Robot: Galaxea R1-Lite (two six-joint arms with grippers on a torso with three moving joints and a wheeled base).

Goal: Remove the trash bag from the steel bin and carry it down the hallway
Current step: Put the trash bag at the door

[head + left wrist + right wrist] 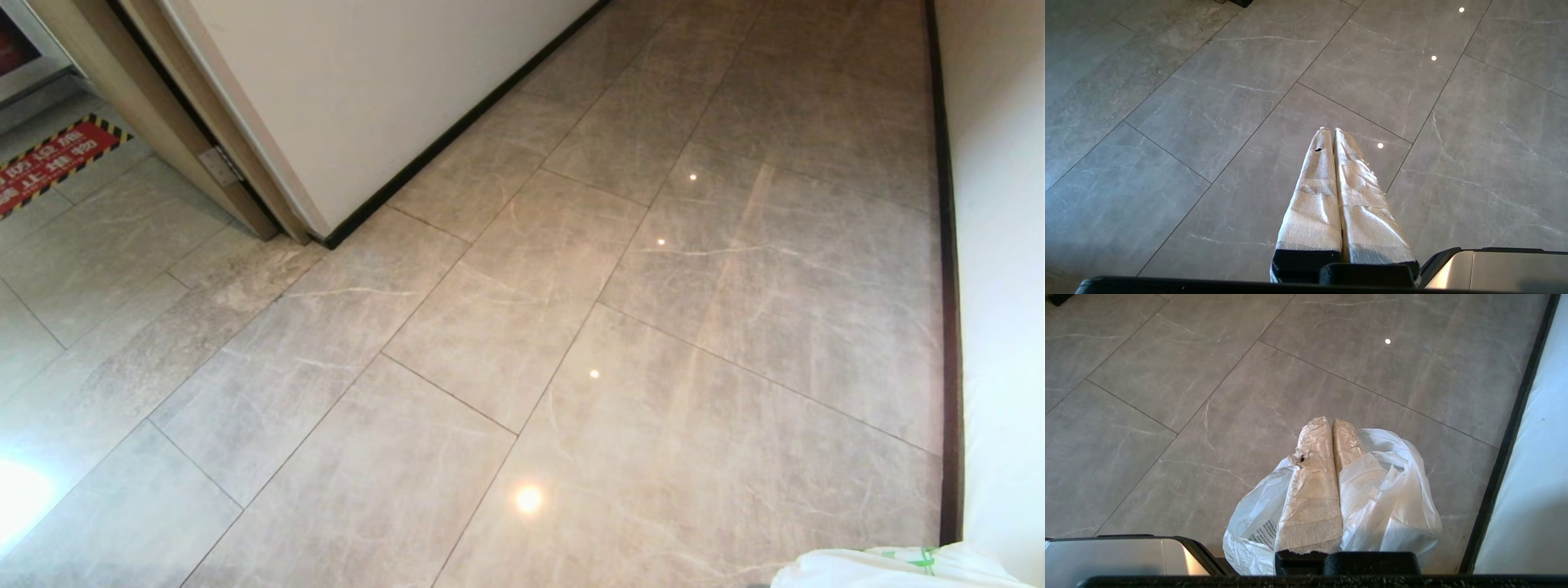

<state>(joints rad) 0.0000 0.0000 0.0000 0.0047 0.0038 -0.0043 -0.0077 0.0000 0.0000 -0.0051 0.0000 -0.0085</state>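
Note:
The trash bag (1392, 498) is thin, crinkly white plastic with small print, and it hangs around my right gripper (1331, 421). The tape-wrapped fingers (1312, 490) are pressed together on it, above the hallway floor (1208, 375). In the head view only the bag's top (898, 565) shows, at the lower right corner. My left gripper (1330, 130) is shut with nothing in it and hangs over bare tiles. The steel bin is out of view.
Glossy grey-beige tiles (522, 327) run ahead. A white wall with black skirting (949, 327) closes the right side. On the left are a wall corner (326, 237), a wooden door frame (163, 122) and a red floor sticker (49, 159). A silver, black-edged panel (1494, 265) sits beside each wrist.

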